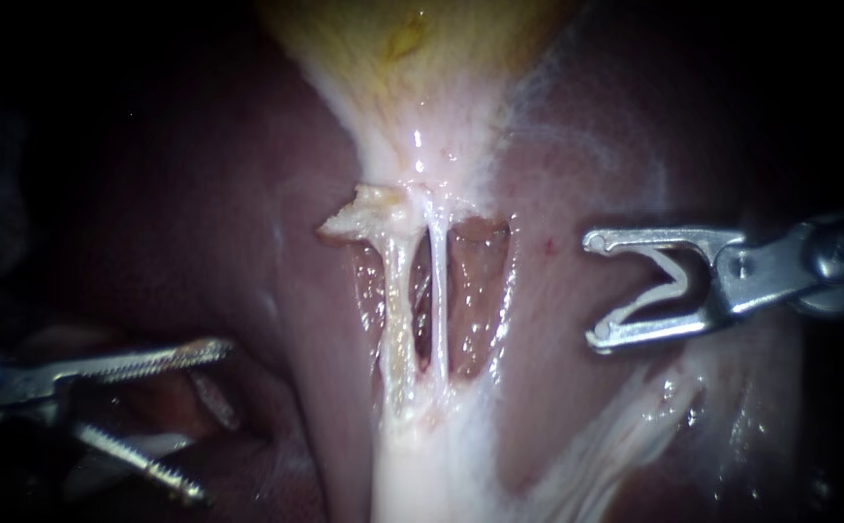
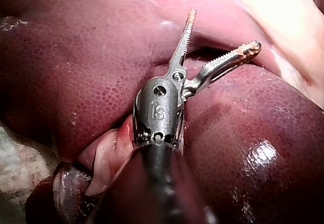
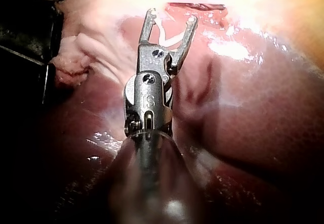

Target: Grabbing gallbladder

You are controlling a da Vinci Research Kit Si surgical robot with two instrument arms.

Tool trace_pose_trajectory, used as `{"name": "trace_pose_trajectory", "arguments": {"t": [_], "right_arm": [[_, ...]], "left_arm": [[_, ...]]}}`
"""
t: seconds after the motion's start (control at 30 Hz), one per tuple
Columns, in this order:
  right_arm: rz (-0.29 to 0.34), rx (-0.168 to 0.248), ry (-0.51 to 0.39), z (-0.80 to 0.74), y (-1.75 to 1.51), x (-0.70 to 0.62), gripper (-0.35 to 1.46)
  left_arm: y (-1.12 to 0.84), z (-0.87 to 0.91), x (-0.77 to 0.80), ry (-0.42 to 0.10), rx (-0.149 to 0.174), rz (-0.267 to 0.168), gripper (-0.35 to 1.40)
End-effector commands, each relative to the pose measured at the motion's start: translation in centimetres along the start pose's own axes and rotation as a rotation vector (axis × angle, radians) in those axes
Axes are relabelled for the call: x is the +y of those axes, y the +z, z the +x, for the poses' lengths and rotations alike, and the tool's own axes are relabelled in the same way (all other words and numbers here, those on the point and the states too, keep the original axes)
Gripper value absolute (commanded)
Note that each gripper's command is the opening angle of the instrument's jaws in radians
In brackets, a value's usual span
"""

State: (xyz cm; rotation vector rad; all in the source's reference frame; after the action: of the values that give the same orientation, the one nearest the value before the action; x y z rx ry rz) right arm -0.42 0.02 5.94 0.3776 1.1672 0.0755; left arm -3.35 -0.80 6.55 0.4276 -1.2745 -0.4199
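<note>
1. The gallbladder (image 1: 412,58), pale yellow, sits at the top edge of the endoscope view. It narrows downward into two thin tubes (image 1: 438,300) stretched across an opened window in the liver (image 1: 199,194).
2. The left instrument (image 1: 210,421) lies low near the left edge. Its toothed end effector is spread apart and empty, well apart from the gallbladder, with bare liver between.
3. The right instrument (image 1: 593,288) enters from the right. Its end effector is apart and holds an open V-shaped clip, near the window's right rim, with clear liver around it.
</note>
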Motion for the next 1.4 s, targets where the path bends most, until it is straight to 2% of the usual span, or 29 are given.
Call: {"name": "trace_pose_trajectory", "arguments": {"t": [0.03, 0.17, 0.37, 0.67, 0.73, 0.93, 1.17, 1.4], "right_arm": [[0.0, 0.0, 0.0, 0.0, 0.0, 0.0, 0.45], [0.0, 0.0, 0.0, 0.0, 0.0, 0.0, 0.45], [0.0, 0.0, 0.0, 0.0, 0.0, 0.0, 0.45], [-0.001, 0.0, 0.0, -0.02, 0.0, 0.03, 0.45], [-0.001, 0.0, 0.0, -0.02, 0.0, 0.03, 0.45], [-0.001, -0.001, 0.0, -0.02, 0.0, 0.03, 0.45], [-0.001, -0.001, 0.0, -0.02, 0.0, 0.03, 0.45], [-0.001, -0.001, 0.001, -0.02, 0.0, 0.04, 0.45]], "left_arm": [[0.0, 0.0, 0.01, 0.001, 0.0, 0.0, 1.29], [0.0, 0.01, 0.06, -0.006, -0.001, 0.001, 1.29], [0.07, -0.03, 0.26, -0.011, -0.001, -0.009, 1.28], [0.38, -0.16, 0.74, -0.028, 0.0, -0.046, 1.26], [0.4, -0.21, 0.85, -0.033, -0.005, -0.07, 1.24], [0.4, -0.35, 1.14, -0.049, -0.014, -0.101, 1.21], [0.45, -0.55, 1.35, -0.068, -0.025, -0.12, 1.16], [0.7, -0.59, 1.52, -0.072, -0.025, -0.14, 1.14]]}}
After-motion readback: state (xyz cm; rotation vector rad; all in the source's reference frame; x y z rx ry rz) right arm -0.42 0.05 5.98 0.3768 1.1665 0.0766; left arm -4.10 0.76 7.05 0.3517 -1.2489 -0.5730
